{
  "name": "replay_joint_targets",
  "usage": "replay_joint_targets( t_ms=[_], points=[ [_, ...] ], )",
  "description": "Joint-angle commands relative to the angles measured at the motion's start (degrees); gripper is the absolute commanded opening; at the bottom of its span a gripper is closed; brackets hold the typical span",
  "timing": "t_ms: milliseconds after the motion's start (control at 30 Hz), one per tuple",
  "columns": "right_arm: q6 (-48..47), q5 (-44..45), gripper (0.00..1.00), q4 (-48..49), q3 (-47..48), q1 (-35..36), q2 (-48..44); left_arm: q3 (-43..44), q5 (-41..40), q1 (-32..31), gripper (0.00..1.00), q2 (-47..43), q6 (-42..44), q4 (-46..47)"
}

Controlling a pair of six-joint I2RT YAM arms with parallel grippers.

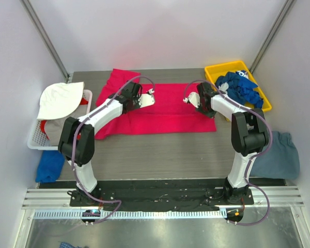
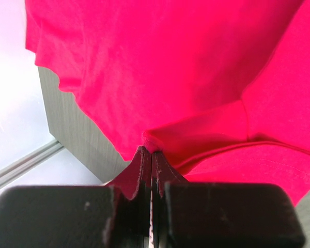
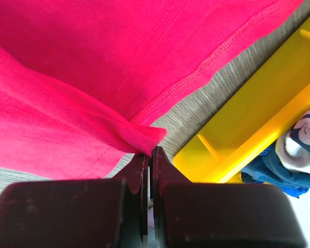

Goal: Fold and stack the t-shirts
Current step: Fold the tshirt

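A bright pink-red t-shirt (image 1: 165,113) lies spread across the middle of the table, with a sleeve (image 1: 119,78) sticking out at the back left. My left gripper (image 1: 147,99) is over the shirt's left part. In the left wrist view the left gripper (image 2: 151,152) is shut on a small pinch of the pink-red cloth (image 2: 170,67). My right gripper (image 1: 190,99) is near the shirt's right edge. Seen from the right wrist, this gripper (image 3: 150,152) is shut on a fold of the hem (image 3: 144,137). Royal blue t-shirts (image 1: 240,88) fill a yellow bin (image 1: 213,70). A slate grey-blue t-shirt (image 1: 279,155) lies at the right.
The yellow bin (image 3: 258,103) stands close to the right of my right gripper. At the left edge a white basket (image 1: 35,138) carries a white cloth (image 1: 59,98), with a blue cloth (image 1: 49,165) in front of it. Grey walls surround the table.
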Motion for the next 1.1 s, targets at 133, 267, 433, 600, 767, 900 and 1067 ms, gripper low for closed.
replay_joint_targets(
  t_ms=[133, 267, 433, 600, 767, 900, 1067],
  points=[
    [-1.0, 1.8, 0.01, 1.4, -0.6, -0.6, 0.5, 5.8, 0.0, 0.4, 0.0, 3.0, 1.2, 2.4],
    [-1.1, 1.7, 0.01, 1.7, -1.3, -0.7, 0.4, 6.4, -0.3, 0.4, 0.0, 3.9, 1.5, 2.8],
    [-1.0, 1.9, 0.01, 2.3, -1.4, -0.6, 0.3, 6.3, -0.5, 0.4, 0.02, 4.6, 1.9, 2.6],
    [-0.8, 2.1, 0.02, 2.9, -1.4, -0.7, 0.0, 4.5, -1.8, 0.5, 0.24, 4.4, 2.4, 4.4],
    [-0.5, 2.6, 0.12, 3.1, -1.5, -0.7, -0.5, 4.1, -2.8, 0.9, 0.45, 4.8, 2.7, 6.9],
    [-0.5, 2.9, 0.12, 3.1, -2.0, -0.7, -1.0, 3.9, -4.3, 1.1, 0.54, 5.0, 2.7, 8.0],
    [1.0, 3.1, 0.18, 3.2, -3.5, -0.6, -3.0, 0.5, -1.5, 1.1, 0.67, -0.3, 0.2, 5.7]
  ],
)
